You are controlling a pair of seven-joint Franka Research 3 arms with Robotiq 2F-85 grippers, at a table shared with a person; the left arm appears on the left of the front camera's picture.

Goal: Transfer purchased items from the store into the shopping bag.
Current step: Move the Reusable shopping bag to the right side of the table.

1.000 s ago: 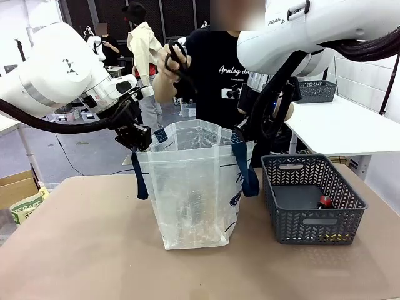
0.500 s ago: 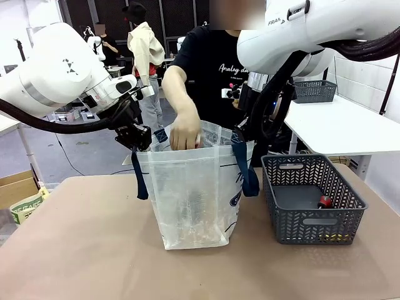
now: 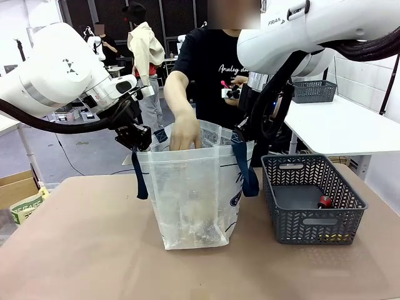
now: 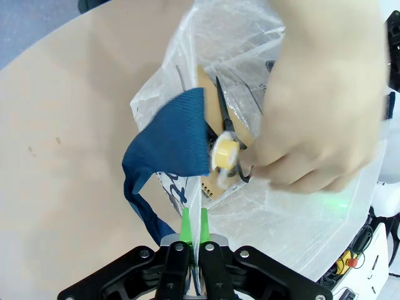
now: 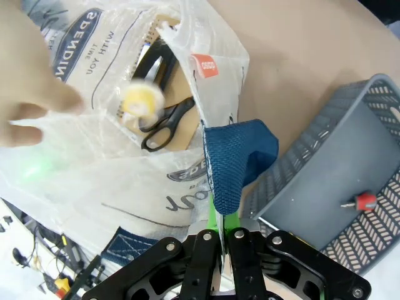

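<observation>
The shopping bag (image 3: 194,187), translucent white with navy straps, stands open at mid-table. My left gripper (image 3: 142,140) is shut on its left rim and my right gripper (image 3: 240,134) is shut on its right rim, holding the mouth wide. A person's hand (image 3: 185,134) reaches into the mouth. Seen from the left wrist, the green pads (image 4: 186,220) pinch the plastic beside a blue strap (image 4: 175,134). From the right wrist, my gripper (image 5: 220,219) clamps the rim. Black scissors (image 5: 165,119) and a blurred yellow round item (image 5: 142,100) lie inside. The store (image 3: 312,200) holds a red-and-black item (image 3: 324,201).
A flat yellowish item (image 3: 337,237) lies at the basket's near wall. A white side table (image 3: 350,128) with another grey basket (image 3: 315,90) stands at the back right. Bare tabletop (image 3: 81,250) stretches to the left and front of the bag.
The person's hand came down from chest height with black scissors into the bag's mouth. A pale tan blur now shows through the bag's lower part. Both arms held still.
</observation>
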